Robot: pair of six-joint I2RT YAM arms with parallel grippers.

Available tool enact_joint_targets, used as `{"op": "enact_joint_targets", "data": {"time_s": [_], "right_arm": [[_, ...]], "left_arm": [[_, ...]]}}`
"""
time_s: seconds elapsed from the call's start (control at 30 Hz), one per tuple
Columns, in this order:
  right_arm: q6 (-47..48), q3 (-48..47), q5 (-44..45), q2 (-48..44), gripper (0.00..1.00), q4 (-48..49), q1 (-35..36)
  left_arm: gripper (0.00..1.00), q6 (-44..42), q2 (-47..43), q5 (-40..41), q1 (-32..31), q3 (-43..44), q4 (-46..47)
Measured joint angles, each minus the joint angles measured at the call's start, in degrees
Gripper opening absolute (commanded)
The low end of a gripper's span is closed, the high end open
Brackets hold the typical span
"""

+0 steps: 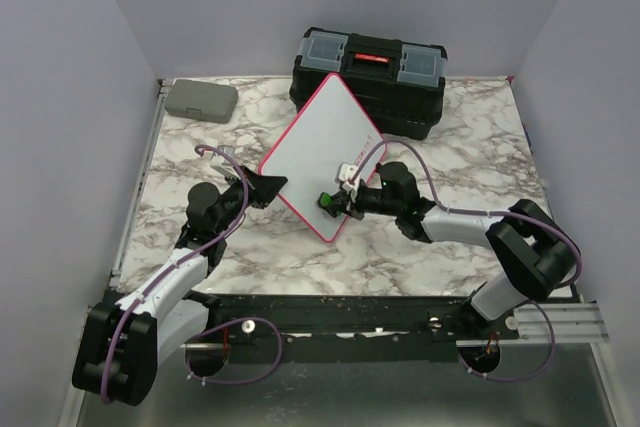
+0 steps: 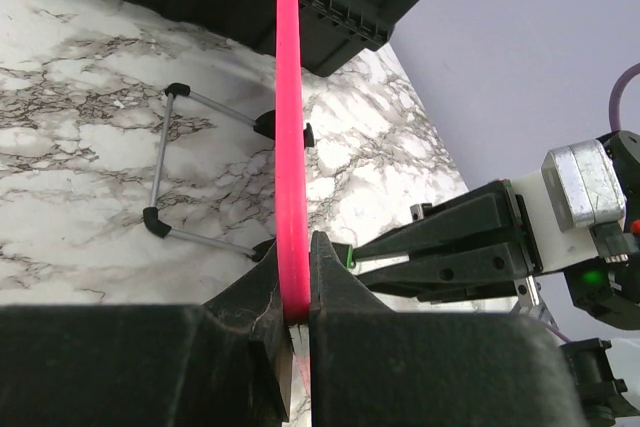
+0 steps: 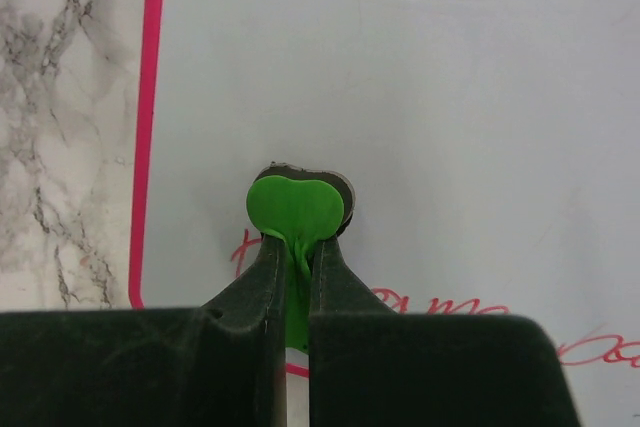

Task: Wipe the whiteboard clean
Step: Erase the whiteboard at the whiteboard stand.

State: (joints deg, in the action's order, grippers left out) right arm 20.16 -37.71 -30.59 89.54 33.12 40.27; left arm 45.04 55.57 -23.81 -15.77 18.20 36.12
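The whiteboard point(image 1: 320, 142) stands tilted up on the marble table, white with a red-pink frame. My left gripper point(image 1: 268, 185) is shut on its left frame edge; in the left wrist view the pink frame point(image 2: 288, 147) runs up from between my jaws point(image 2: 297, 292). My right gripper point(image 1: 338, 203) is shut on a green eraser point(image 1: 326, 201) and presses it against the board's lower face. In the right wrist view the eraser point(image 3: 296, 207) sits on the white surface point(image 3: 420, 87), with red handwriting point(image 3: 440, 305) below and to its right.
A black toolbox point(image 1: 370, 77) stands right behind the board. A small grey case point(image 1: 202, 100) lies at the back left. The board's wire stand with black feet point(image 2: 165, 172) shows behind it in the left wrist view. Grey walls enclose the table.
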Motion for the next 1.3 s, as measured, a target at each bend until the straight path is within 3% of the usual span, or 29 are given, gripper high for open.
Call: {"op": "enact_joint_targets", "data": {"time_s": [0.77, 0.87, 1.3], "right_arm": [[3.9, 4.6, -5.8, 0.3, 0.01, 0.7, 1.3], [2.9, 4.4, -5.5, -0.3, 0.01, 1.2, 1.3], [-3.9, 3.1, -5.2, -3.3, 0.01, 3.2, -3.0]], "left_arm": [[0.00, 0.4, 1.2, -0.5, -0.1, 0.0, 1.4], [0.13, 0.5, 1.2, -0.5, -0.1, 0.0, 1.4], [0.38, 1.4, 0.7, -0.7, -2.1, -0.8, 1.4]]}}
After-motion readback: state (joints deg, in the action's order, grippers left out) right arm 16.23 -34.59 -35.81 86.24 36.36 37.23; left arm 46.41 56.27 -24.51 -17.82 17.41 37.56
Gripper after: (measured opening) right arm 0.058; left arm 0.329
